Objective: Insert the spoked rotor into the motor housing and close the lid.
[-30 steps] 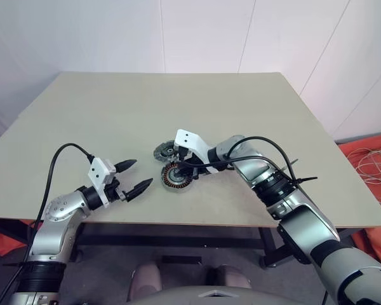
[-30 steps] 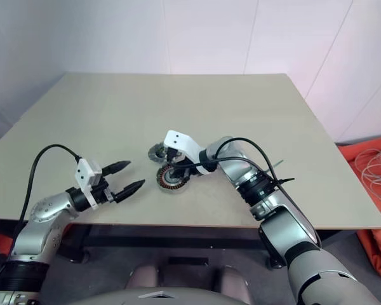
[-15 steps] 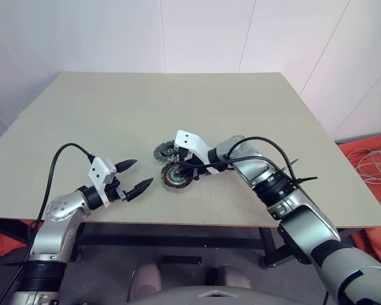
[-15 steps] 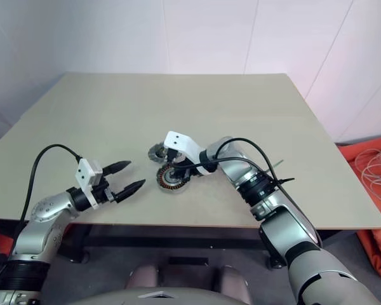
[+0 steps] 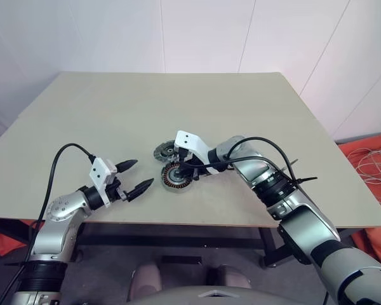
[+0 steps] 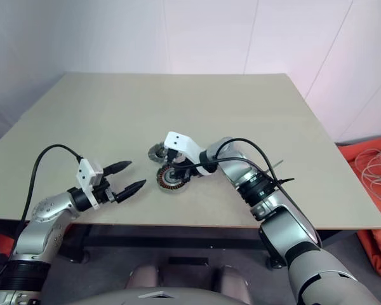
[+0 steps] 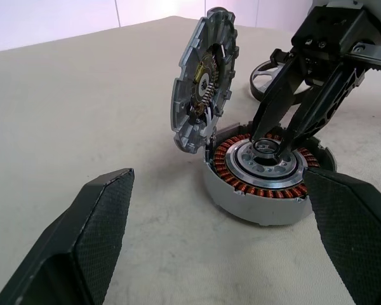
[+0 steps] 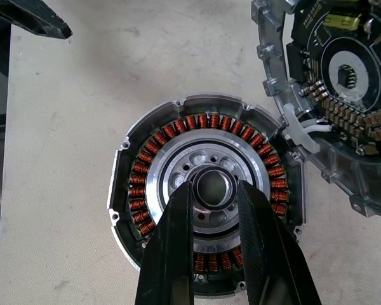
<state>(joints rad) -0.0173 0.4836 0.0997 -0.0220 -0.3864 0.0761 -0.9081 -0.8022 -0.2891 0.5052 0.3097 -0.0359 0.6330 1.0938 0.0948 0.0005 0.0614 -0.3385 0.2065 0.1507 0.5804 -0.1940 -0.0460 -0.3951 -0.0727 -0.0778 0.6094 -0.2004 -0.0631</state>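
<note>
A beige tabletop before white walls. Near its front edge sits the motor housing, its lid propped upright against it. The right hand pinches a small ring at the housing's centre. The spoked rotor lies to the right of the housing. The left hand hovers open nearby.

lid upright beside housing, blocks far side

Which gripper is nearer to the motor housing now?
Right. The right gripper is over the centre of the motor housing; the left gripper hovers open, apart, to its left.
</note>
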